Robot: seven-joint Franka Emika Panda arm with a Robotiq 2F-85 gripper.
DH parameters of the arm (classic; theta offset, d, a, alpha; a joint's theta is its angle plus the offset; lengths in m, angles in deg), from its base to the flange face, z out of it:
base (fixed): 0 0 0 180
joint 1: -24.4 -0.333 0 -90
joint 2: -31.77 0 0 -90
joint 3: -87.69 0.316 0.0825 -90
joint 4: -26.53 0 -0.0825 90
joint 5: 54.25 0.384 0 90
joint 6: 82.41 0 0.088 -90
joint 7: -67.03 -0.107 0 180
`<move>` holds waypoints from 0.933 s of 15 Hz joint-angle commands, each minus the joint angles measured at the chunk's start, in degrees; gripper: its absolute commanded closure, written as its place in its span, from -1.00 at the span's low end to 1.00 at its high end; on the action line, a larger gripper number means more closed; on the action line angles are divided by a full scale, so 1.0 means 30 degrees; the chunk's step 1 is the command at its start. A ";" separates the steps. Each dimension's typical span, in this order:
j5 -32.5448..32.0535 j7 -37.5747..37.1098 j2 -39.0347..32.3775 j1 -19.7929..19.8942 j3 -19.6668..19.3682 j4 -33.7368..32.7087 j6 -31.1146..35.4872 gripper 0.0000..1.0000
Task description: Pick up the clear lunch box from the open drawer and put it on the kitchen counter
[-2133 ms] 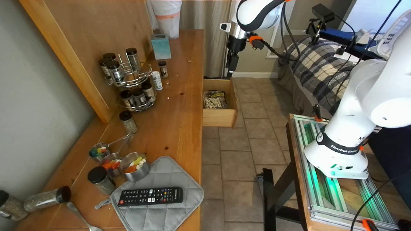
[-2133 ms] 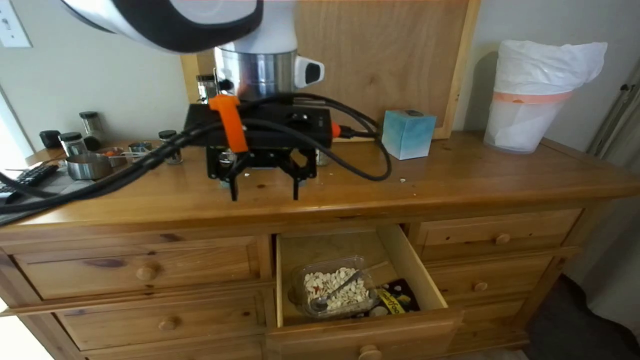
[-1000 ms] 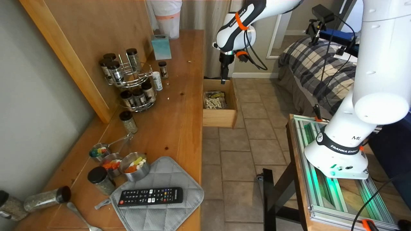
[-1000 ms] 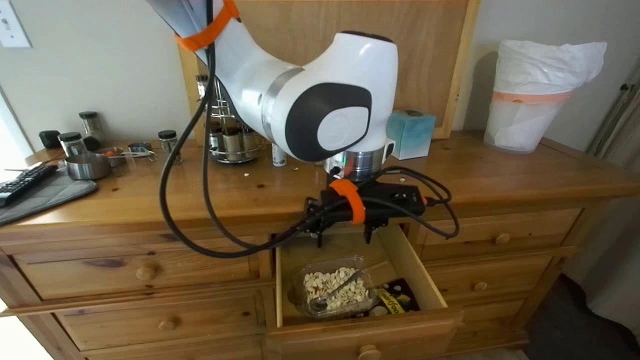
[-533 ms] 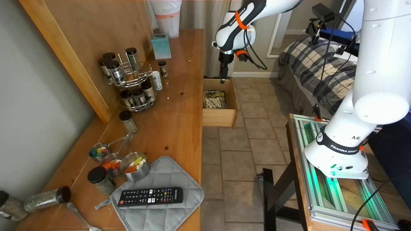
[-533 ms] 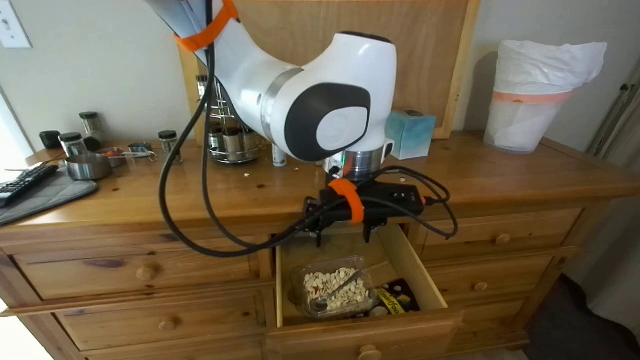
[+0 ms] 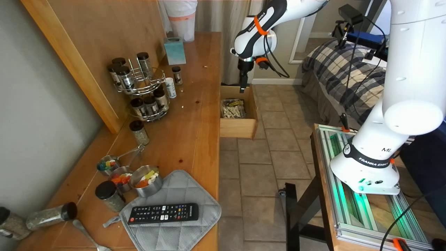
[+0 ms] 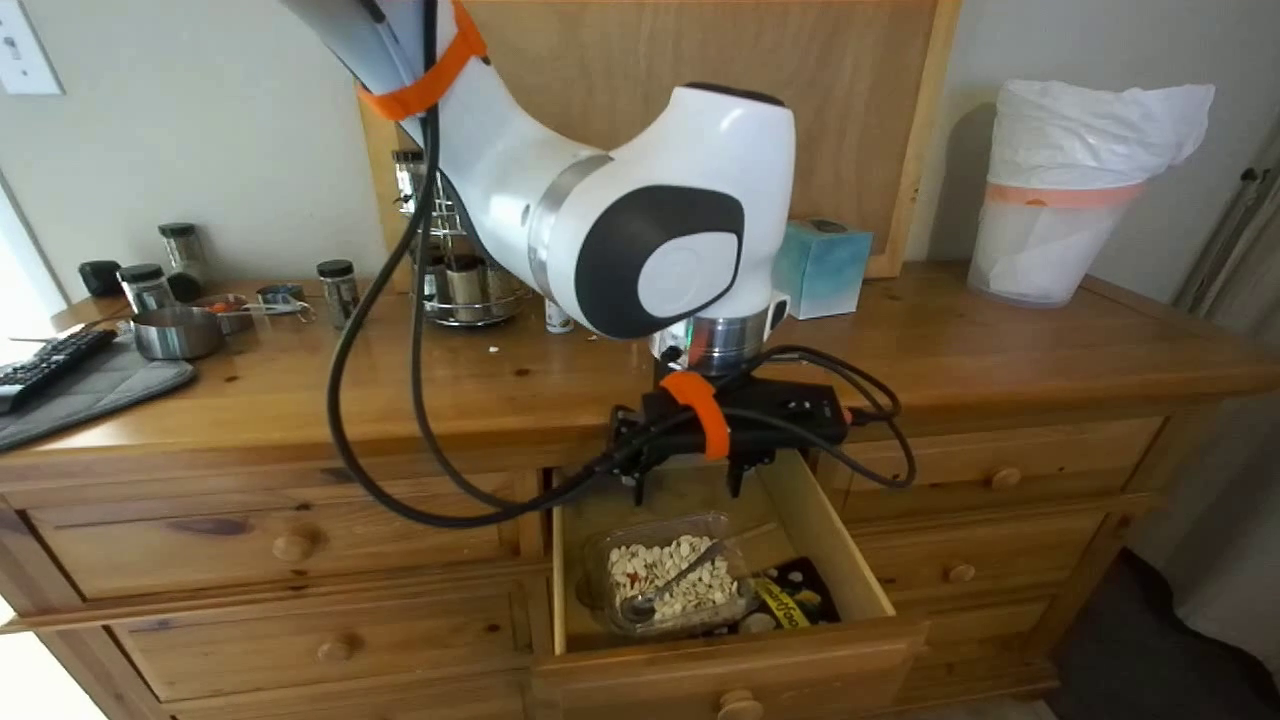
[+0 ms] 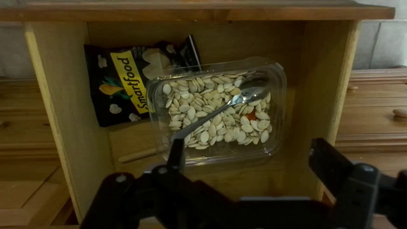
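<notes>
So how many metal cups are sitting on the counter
3: the largest cup nearest the remote, the smallest cup nearest the grey wall, and the middle cup between them. Others may be hidden.

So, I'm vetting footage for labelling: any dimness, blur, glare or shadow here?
Wrist view: light-wood drawer dim inside, silver metal spoon glinting, narrow black gripper fingers blurred; in an exterior view, a soft shadow beside the translucent white bin.
</notes>
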 commanded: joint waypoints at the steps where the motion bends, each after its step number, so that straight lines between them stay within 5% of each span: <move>1: -0.0445 -0.0146 -0.1757 0.0755 0.0394 -0.1142 0.1236 -1.00; 6: -0.0403 0.0400 -0.3748 0.2152 0.1249 -0.2534 0.2885 -1.00; 14: -0.0540 0.1939 -0.6882 0.4537 0.3276 -0.5645 0.2615 -1.00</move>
